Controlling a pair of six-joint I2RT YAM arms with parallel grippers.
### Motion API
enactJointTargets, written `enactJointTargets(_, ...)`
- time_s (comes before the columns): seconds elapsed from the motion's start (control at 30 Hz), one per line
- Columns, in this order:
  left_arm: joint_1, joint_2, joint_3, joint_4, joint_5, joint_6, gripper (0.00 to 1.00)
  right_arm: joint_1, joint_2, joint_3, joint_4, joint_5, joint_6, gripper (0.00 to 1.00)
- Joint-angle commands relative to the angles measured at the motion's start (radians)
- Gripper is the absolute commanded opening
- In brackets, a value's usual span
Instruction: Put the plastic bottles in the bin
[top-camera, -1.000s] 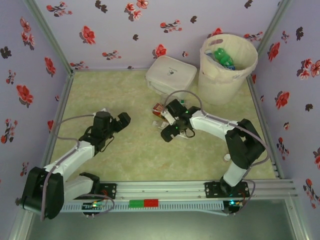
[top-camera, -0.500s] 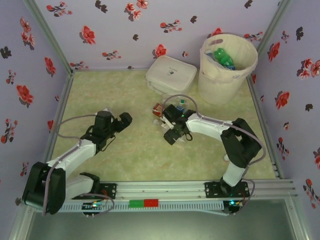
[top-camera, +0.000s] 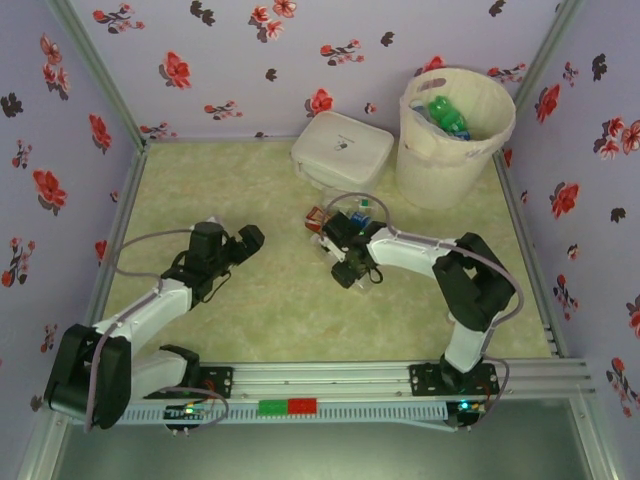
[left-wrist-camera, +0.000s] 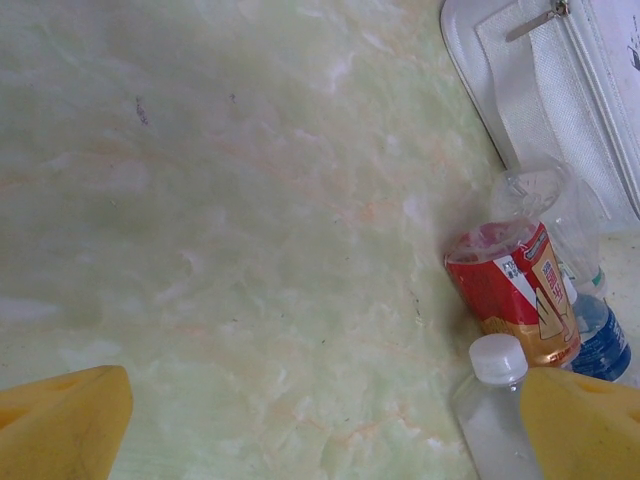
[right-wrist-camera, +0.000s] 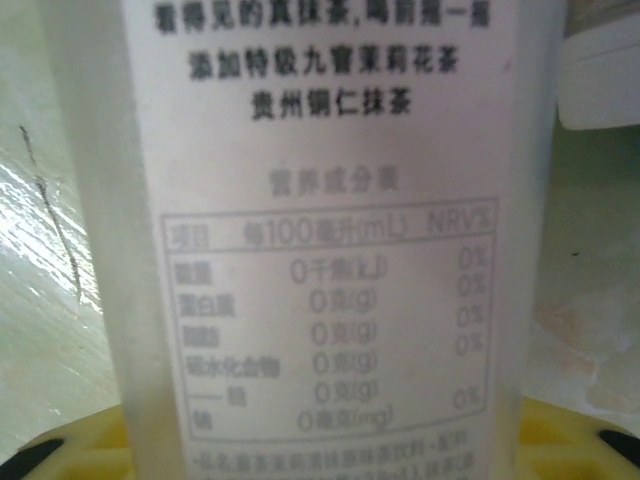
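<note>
Item: white-labelled bottle (right-wrist-camera: 320, 230), set between the jaws of your right claw (top-camera: 345, 268) at the cluster mid-bench, well apart from the bin (top-camera: 450, 165). The jaws flank it, but whether they bite firmly cannot be told. Left claw (left-wrist-camera: 330, 428): wide open, empty, over bare bench (left-wrist-camera: 220, 200). Hazards: smooth, thin-walled plastic may squirm out or buckle if your squeeze sits off-centre. A lift could drag the neighbours, the red-labelled bottle (left-wrist-camera: 512, 300) and the white-capped bottle (left-wrist-camera: 497, 358), which crowd together near the white case (left-wrist-camera: 560, 90). A low carry may clip the bin's tall rim. Materials: bottles cylindrical, clear, glossy, with film labels. Bin round, cream, with a loose bag liner and a green bottle (top-camera: 445, 112) inside. Bench marbled pale green, slick.
</note>
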Motion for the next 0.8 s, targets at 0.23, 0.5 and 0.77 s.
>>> enactJointTargets(0.23, 0.012, -0.009, 0.005, 0.026, 0.012, 0.012, 1.0, -0.004, -0.222, 0.051, 0.058, -0.203, 0.034, 0.43)
enactJointTargets(0.5, 0.012, -0.035, -0.022, 0.008, 0.029, 0.042, 1.0, -0.132, -0.435, 0.123, 0.239, -0.32, 0.115, 0.41)
enactJointTargets(0.77, 0.012, -0.079, -0.051, -0.015, 0.033, 0.061, 1.0, -0.361, -0.45, 0.282, 0.377, -0.25, 0.228, 0.4)
